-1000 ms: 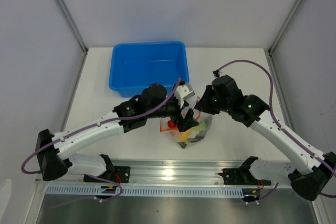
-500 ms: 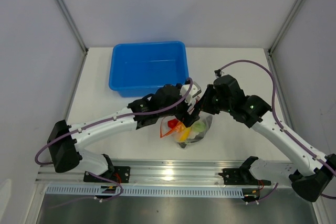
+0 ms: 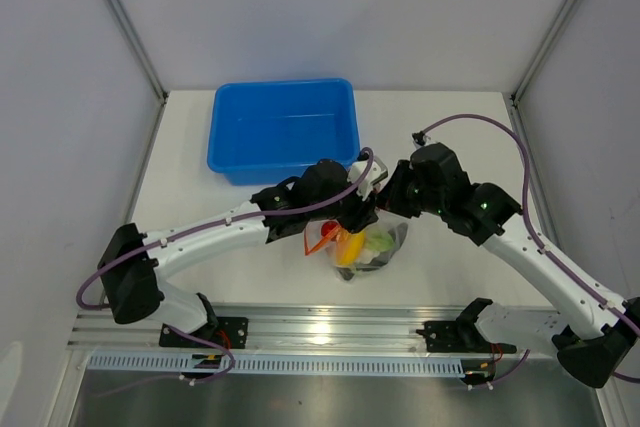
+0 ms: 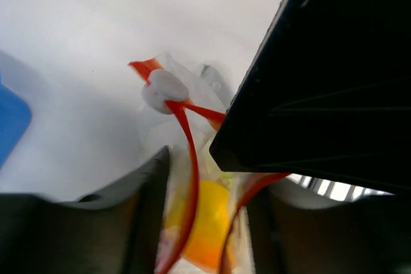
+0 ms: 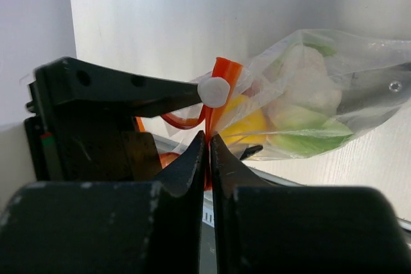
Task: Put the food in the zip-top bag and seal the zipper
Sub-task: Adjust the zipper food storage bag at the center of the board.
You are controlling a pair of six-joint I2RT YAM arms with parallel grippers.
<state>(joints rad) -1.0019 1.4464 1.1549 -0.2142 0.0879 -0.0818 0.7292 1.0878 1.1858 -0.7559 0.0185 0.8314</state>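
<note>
The clear zip-top bag lies near the table's front edge with food inside. In the right wrist view I make out white cauliflower with green leaves and a yellow-orange piece. My right gripper is shut on the red-orange zipper just below its white slider. My left gripper straddles the bag's mouth. Both zipper strips and the yellow-orange piece sit between its fingers, which stand apart. In the top view the two grippers, left and right, meet at the bag's far end.
An empty blue tub stands behind the arms at the back of the table, close to the left forearm. The aluminium rail with the arm bases runs just in front of the bag.
My left gripper has come down onto the bag's mouth, and its jaws have narrowed around it. The right gripper has kept its pinch on the zipper, barely moving.
</note>
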